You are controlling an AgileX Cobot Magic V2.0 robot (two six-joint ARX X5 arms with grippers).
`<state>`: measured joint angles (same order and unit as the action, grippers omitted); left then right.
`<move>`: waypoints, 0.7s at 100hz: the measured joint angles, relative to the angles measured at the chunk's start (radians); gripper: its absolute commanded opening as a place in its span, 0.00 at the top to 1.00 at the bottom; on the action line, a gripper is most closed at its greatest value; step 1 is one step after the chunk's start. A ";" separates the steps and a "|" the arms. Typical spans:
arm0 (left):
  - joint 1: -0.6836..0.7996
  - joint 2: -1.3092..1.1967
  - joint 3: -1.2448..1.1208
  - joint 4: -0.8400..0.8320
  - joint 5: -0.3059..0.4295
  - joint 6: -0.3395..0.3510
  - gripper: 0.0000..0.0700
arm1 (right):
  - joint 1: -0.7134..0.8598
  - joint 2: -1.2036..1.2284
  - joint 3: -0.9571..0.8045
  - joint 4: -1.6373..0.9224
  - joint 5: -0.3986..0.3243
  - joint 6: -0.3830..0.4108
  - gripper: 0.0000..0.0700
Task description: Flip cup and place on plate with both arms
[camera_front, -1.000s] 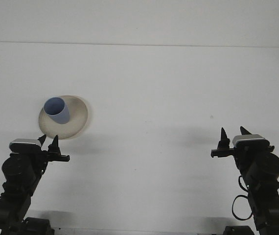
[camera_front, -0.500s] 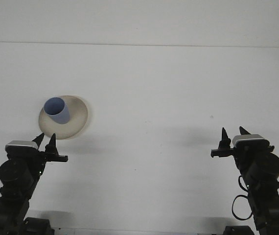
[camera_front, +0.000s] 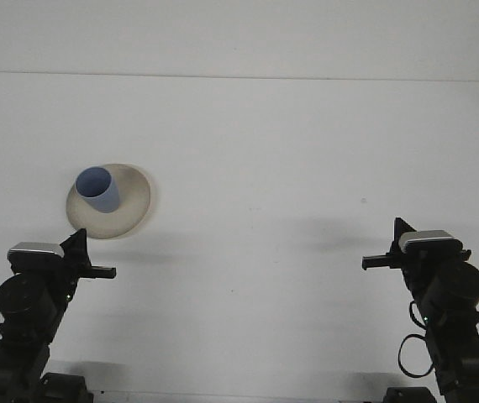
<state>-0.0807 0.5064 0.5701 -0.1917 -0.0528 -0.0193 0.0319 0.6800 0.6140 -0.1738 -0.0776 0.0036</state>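
Closest to the camera are the 2 black robot arms, 1 in each bottom corner. The left gripper (camera_front: 77, 239) sits low on the left side. Its fingers (camera_front: 78, 241) are pressed together into 1 dark point, so it is closed and holds nothing. The tip points up toward the plate and stops just short of the plate's near edge.

The right gripper (camera_front: 402, 228) sits low on the right side. Its fingers (camera_front: 402, 229) are pressed together too — closed, with nothing between them. It is well apart from the plate and the cup.

Both arms rest over a white table (camera_front: 256, 168) that fills most of the view.

A bit farther back, on the left half of the table, lies a round cream plate (camera_front: 130, 206). On the plate stands a blue cup (camera_front: 97, 189). The cup's open mouth faces up and its inside is showing. It sits about in the middle of the plate — it stands upright.

Farthest back, the table ends at a pale wall (camera_front: 239, 34).
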 measured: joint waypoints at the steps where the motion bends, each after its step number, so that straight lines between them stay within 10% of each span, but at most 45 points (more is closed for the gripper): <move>1: 0.000 0.000 0.000 0.000 0.000 0.000 0.98 | 0.000 0.000 0.000 0.000 0.000 0.000 1.00; 70: 0.000 0.000 0.000 0.000 0.000 0.011 0.98 | 0.000 0.000 0.000 0.000 0.000 0.000 1.00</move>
<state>-0.0807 0.5064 0.5701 -0.1913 -0.0528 -0.0082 0.0319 0.6800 0.6140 -0.1734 -0.0776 0.0036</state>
